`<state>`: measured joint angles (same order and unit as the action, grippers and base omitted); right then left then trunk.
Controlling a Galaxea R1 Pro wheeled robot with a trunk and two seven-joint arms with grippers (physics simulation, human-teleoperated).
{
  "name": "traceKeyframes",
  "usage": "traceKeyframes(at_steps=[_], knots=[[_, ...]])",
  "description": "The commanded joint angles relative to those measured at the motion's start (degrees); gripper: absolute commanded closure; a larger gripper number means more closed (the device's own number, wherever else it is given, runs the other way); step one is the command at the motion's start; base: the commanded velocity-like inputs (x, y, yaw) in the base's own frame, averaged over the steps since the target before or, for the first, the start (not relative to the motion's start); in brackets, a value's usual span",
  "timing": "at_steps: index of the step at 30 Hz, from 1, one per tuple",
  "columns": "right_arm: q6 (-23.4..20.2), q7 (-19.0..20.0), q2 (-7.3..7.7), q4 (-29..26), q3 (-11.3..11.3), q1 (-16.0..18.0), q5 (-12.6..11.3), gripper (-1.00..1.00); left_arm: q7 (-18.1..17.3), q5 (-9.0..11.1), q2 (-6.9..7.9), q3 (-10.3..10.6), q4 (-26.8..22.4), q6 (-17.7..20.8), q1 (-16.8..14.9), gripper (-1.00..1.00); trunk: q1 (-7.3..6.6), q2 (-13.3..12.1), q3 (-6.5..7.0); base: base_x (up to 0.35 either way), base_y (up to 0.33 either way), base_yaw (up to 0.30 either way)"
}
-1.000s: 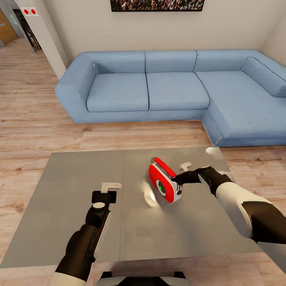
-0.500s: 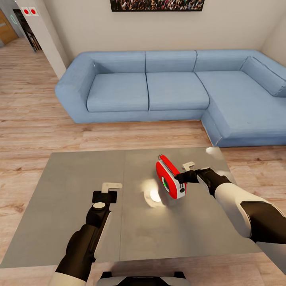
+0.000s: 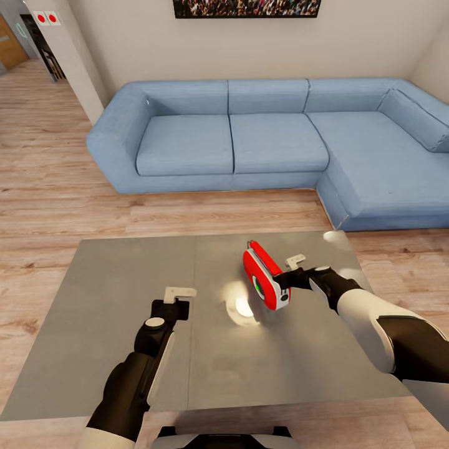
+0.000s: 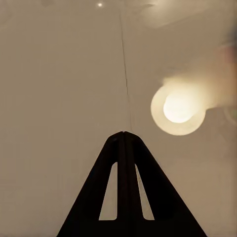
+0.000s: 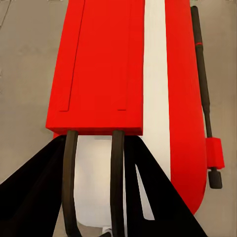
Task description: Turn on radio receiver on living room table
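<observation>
Radio receiver (image 3: 265,284) sits on the table (image 3: 112,293), right of the centre seam, about 1 o'clock from table centre in head view. It stands on edge, tilted, with the green-ringed dial facing roughly 7 o'clock toward the robot. Red body, white edge trim; no brand or lettering readable on it.

Right gripper (image 3: 284,279) is at the radio's right end, at 3 o'clock of it, touching. In the right wrist view the radio (image 5: 133,74) is right ahead and the dark fingers (image 5: 117,182) lie over its white end. The jaws look set against the case, but I cannot tell whether they are clamped on it or just pressed against it. A thin dark rod with a red collar runs along one side of the case.

Left gripper (image 3: 176,299) hovers over the table left of the seam, at 8 o'clock from the radio and well apart from it. In the left wrist view (image 4: 124,143) the two fingers meet at the tip, so it is closed on nothing.

Bright lamp glare (image 3: 242,307) on the tabletop just beside the radio at 7 o'clock. Blue L-shaped sofa (image 3: 274,134) at 12 o'clock beyond the table, framed crowd picture (image 3: 246,7) on the wall above. Two red squares (image 3: 47,18) on the pillar at 10 o'clock, no legible text.
</observation>
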<state>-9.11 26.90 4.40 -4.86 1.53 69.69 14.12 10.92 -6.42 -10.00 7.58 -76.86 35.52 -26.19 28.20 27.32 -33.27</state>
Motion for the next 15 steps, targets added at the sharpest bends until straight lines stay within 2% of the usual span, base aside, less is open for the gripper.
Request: traceKeyframes(at_steps=[1,11,15], knots=[[0.1,0.0,0.00,0.0,-0.3,0.0,-0.3,1.00,0.0,0.0,0.00,0.0,0.0,0.0,0.0,1.00,0.00,0.0,0.00,0.000,0.000,0.000],[0.3,0.4,0.06,0.5,-0.3,0.0,-0.3,1.00,0.0,0.0,0.00,0.1,0.0,0.0,0.0,1.00,0.00,0.0,0.00,0.000,0.000,0.000],[2.0,0.6,0.11,1.2,-0.3,0.0,-1.3,1.00,0.1,0.1,0.00,0.1,0.0,0.0,0.0,1.00,0.00,0.0,0.00,0.000,0.000,0.000]])
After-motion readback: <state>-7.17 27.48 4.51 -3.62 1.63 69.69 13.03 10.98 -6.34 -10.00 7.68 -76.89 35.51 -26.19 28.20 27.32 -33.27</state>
